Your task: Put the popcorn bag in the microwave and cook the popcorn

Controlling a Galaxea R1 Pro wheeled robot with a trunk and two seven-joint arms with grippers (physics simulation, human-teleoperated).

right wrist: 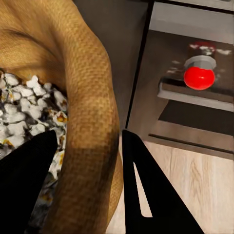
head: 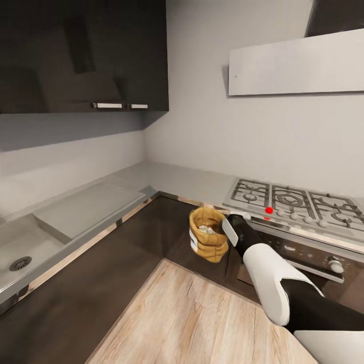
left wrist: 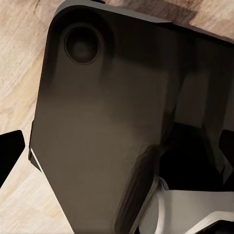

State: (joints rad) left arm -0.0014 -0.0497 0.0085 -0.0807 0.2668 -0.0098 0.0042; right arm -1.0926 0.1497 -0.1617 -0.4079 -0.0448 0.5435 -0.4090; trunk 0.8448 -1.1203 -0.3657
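Right gripper (right wrist: 87, 170) clamped on rim of popcorn bag (head: 208, 234), one finger inside the mouth, the other outside. Bag held upright in mid-air over wooden floor (head: 202, 323), in front of dark cabinet fronts, below countertop (head: 172, 179) edge. Whitish popcorn (right wrist: 24, 112) visible inside bag. Gas hob (head: 298, 205) just beyond. Left gripper state probably indeterminable; dark robot body close to its camera.

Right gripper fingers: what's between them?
The popcorn bag's rolled rim wall. In the right wrist view one finger sits inside over the popcorn, the other outside; the right gripper pinches that wall.
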